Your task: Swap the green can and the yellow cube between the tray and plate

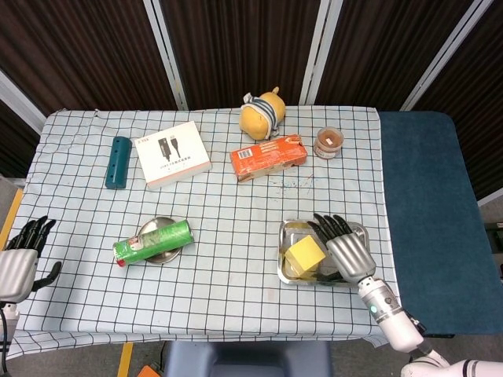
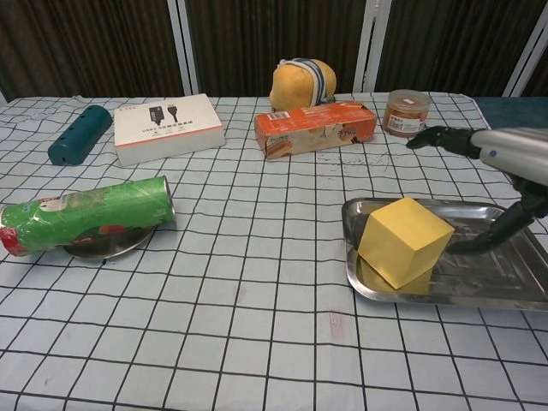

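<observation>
From where I sit, the yellow cube (image 2: 403, 241) rests in the tray (image 2: 505, 291), lower right of the chest view, tilted with one edge on the tray floor near the left rim. My right hand (image 1: 346, 247) hovers over the tray just beside the cube, fingers (image 1: 324, 228) spread apart and gripping nothing; in the chest view its dark thumb reaches down toward the tray floor, and I cannot tell whether it touches the metal. My left hand (image 1: 22, 255) shows at the lower left edge of the head view, off the bench, fingers apart and empty.

The green can (image 2: 86, 212) lies on its side across the plate (image 2: 107, 247), left of centre, overhanging the rim on both ends.

My reading: both task items sit in their containers, neither is held, so the swap is at a point where one item must be parked to free a spot. I judge the next move is pulling my right hand away from the cube. The can looks likely to roll, so I would close across its middle. The cube's tilt calls for a wide grip on opposite faces.

Further back stand a white box (image 1: 173, 153), an orange carton (image 1: 268, 156), and a teal cylinder (image 1: 117, 162).
</observation>
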`<action>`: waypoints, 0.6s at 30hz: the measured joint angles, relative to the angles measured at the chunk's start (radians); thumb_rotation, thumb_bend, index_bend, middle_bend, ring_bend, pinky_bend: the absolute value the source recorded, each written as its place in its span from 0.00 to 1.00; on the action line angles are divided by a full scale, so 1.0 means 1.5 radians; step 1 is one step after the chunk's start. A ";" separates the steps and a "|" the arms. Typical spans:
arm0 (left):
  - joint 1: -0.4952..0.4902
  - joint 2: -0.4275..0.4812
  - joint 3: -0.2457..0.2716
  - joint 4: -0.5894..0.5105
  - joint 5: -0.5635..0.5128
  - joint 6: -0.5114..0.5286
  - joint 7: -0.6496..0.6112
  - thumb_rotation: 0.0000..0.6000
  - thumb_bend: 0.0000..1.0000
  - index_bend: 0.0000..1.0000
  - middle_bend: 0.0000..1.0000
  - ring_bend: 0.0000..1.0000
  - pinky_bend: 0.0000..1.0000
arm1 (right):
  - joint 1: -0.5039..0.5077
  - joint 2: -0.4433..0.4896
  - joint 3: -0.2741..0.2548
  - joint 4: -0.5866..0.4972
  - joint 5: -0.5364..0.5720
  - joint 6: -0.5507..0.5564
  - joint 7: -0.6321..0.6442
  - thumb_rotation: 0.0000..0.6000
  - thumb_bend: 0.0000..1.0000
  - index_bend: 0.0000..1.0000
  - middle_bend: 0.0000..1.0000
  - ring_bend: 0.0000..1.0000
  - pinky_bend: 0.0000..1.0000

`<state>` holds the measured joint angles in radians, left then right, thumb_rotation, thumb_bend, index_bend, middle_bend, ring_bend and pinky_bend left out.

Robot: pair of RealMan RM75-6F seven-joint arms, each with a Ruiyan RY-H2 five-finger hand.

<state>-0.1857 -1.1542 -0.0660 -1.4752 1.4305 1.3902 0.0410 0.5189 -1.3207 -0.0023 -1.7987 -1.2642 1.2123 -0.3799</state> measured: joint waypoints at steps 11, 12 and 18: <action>0.011 0.009 0.001 -0.020 0.029 0.042 0.019 1.00 0.39 0.01 0.04 0.00 0.25 | -0.167 0.038 0.012 -0.008 -0.036 0.261 -0.015 1.00 0.08 0.00 0.00 0.00 0.00; 0.012 0.010 0.001 -0.023 0.031 0.044 0.019 1.00 0.39 0.01 0.04 0.00 0.25 | -0.174 0.039 0.013 -0.006 -0.033 0.267 -0.015 1.00 0.08 0.00 0.00 0.00 0.00; 0.019 0.015 0.002 -0.038 0.047 0.067 0.024 1.00 0.39 0.01 0.05 0.00 0.25 | -0.203 0.035 0.023 0.037 -0.032 0.281 0.057 1.00 0.08 0.00 0.00 0.00 0.00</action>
<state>-0.1575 -1.1314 -0.0632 -1.5320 1.5016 1.4900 0.0775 0.2138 -1.2678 0.0321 -1.7433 -1.3126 1.6343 -0.2946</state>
